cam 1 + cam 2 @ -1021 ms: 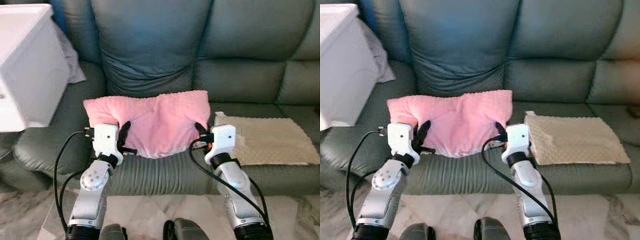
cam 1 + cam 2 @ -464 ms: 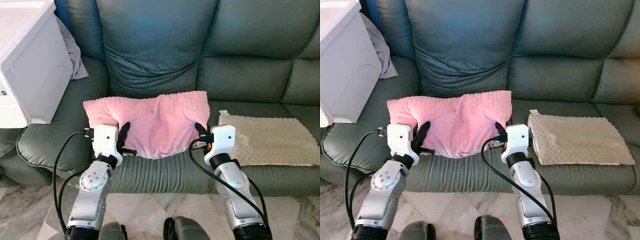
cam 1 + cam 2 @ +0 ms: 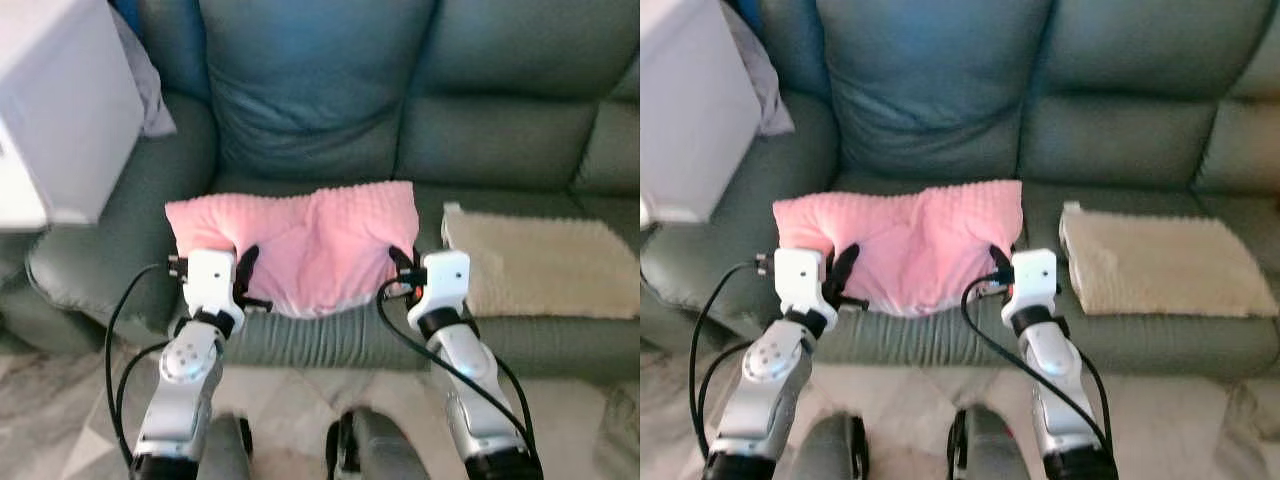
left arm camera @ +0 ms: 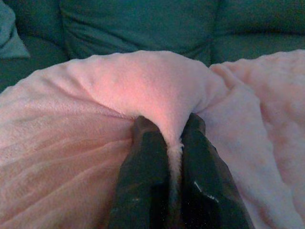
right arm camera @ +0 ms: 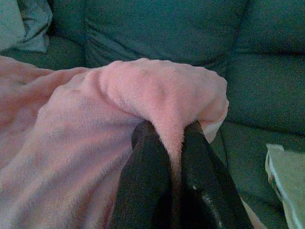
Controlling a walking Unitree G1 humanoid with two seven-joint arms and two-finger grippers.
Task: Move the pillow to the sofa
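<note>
The left end effector is clamped on the near left part of the pink pillow, and in the left wrist view its two black fingers stand almost together with a ridge of pink plush pinched up between them. The right end effector grips the pillow's near right part in the same way; in the right wrist view its fingers are closed narrow on a fold of the fabric that bulges over their tips. The pillow hangs stretched between the two arms, sagging in the middle, with its far edge higher than its near edge. It sits over the front of the sofa, above the left-middle seat cushion; whether its underside touches the seat cannot be told. The sofa is dark grey-green leather, with tall back cushions on the far side and a ribbed front edge just under the pillow's near rim. To the right of the pillow, lying flat on the next seat, is a beige folded blanket, close beside the right end effector but apart from the pillow. On the far left a white box stands on or by the sofa's left arm, with a pale grey cloth draped just behind it. Black cables loop down from both wrists along the silver arms, and a marbled floor shows at the near edge.
</note>
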